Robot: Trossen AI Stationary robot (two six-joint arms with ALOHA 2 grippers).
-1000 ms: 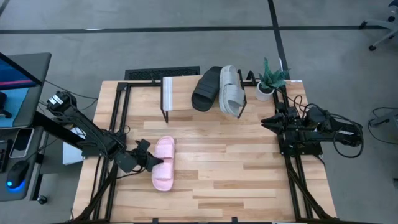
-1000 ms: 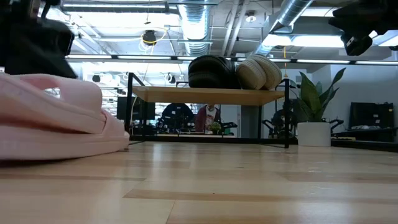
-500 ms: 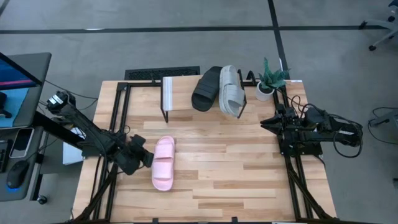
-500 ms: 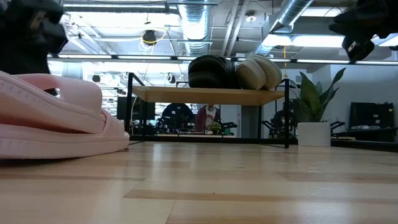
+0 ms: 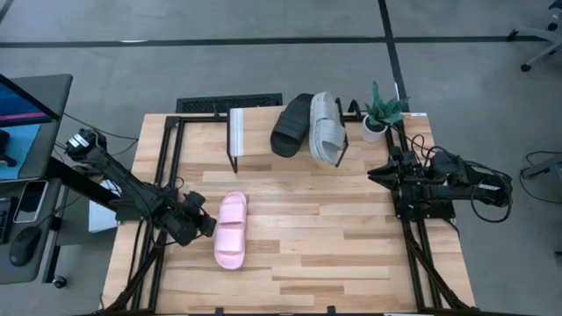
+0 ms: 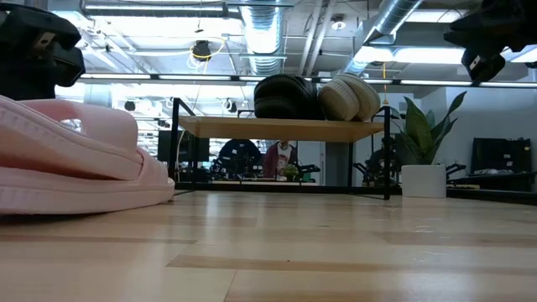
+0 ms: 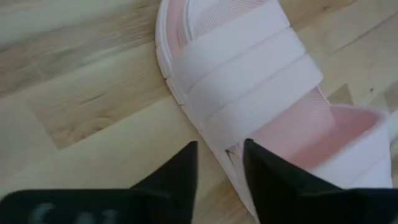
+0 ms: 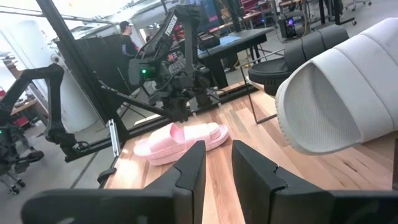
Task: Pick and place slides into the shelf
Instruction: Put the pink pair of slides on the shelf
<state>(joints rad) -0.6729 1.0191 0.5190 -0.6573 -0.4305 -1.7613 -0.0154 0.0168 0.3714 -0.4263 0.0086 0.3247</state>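
The pale pink slide (image 5: pixel 232 230) lies flat on its sole on the table's near-left part, strap up (image 7: pixel 249 81). The black slide (image 5: pixel 292 125) and the light grey slide (image 5: pixel 326 128) rest side by side on the right part of the shelf's plank top (image 5: pixel 250 130). My left gripper (image 5: pixel 207 225) hovers at the pink slide's left edge, pointing down. In its wrist view (image 7: pixel 220 146) the fingers stand slightly apart over the sole's rim beside the strap; no touch shows. My right gripper (image 5: pixel 373 172) waits partly open above the table's right side.
A small potted plant (image 5: pixel 376 125) stands at the table's far right corner beside the shelf. Black frame rails (image 5: pixel 167 167) run along the table's left and right sides. Bare wood (image 5: pixel 316 228) lies between the pink slide and the shelf.
My left gripper has drawn back a little from the pink slide toward the table's left edge and come down slightly. The pink slide has stayed where it was.
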